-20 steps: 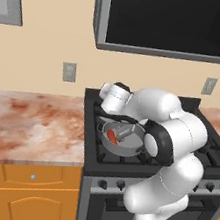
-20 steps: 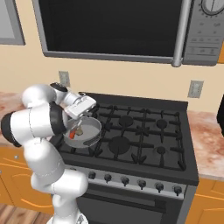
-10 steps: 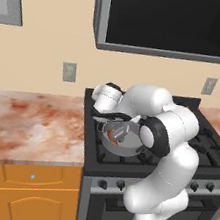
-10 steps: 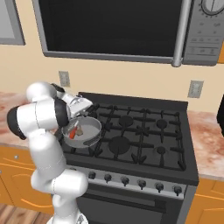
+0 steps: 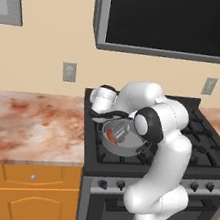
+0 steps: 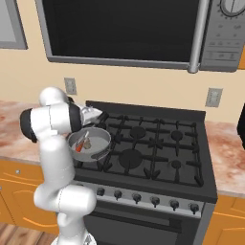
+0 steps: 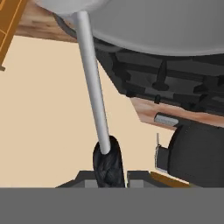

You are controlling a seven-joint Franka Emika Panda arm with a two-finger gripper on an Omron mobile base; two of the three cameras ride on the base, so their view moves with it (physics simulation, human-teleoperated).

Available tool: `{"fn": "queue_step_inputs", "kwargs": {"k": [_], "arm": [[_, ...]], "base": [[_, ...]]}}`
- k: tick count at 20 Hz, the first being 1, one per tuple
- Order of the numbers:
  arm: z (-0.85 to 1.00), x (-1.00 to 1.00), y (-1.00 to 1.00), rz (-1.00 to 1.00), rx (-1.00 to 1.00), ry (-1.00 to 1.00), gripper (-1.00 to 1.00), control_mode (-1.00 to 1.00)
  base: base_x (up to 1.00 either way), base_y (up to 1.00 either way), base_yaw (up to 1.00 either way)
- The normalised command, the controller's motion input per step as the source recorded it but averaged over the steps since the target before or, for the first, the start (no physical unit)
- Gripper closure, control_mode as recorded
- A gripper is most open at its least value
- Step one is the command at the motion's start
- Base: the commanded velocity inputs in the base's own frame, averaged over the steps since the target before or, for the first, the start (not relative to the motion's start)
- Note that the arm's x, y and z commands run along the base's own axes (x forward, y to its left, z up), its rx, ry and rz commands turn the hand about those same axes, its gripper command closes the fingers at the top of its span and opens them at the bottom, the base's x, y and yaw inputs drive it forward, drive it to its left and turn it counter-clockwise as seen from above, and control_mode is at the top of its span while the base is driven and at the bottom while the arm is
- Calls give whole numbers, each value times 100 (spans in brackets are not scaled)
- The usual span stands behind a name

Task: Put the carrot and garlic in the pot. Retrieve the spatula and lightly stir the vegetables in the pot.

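Note:
The pot (image 5: pixel 122 148) stands on the stove's front left burner, and its grey outer wall (image 7: pixel 166 22) looms close in the hand view. Inside lie the carrot (image 5: pixel 109 133) (image 6: pixel 82 143) and, beside it, the small garlic (image 6: pixel 89 144). The spatula's slotted blade (image 5: pixel 121 132) rests in the pot next to the carrot. Its thin grey shaft (image 7: pixel 92 83) runs back to a dark grip. My gripper (image 7: pixel 109 177) (image 5: pixel 106 112) is shut on that grip, low at the pot's back left side and tilted toward it.
The black gas stove (image 6: pixel 158 148) has raised grates to the right of the pot. A marbled counter (image 5: pixel 28 124) stretches left. The microwave (image 6: pixel 119 28) hangs overhead. A dark appliance (image 7: pixel 197 153) sits on the counter at the far right.
The hand has shifted a little toward the back left of the pot and the elbow has swung left. The spatula blade has slid slightly inside the pot, with the gripper shut on the handle throughout.

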Motion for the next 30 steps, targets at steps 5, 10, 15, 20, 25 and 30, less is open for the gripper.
{"fn": "queue_step_inputs", "kwargs": {"k": [5,10,15,20,25,30], "arm": [[4,8,18,0,-2,0,100,-100],[1,15,16,0,-1,0,100,-100],[-10,18,0,0,-2,0,100,-100],[-26,9,0,0,-1,0,100,-100],[-31,6,-5,0,-4,0,100,-100],[-31,27,-53,0,-9,0,100,-100]], "base": [[0,0,0],[0,0,0],[0,0,0],[0,0,0],[0,0,0],[0,0,0]]}}
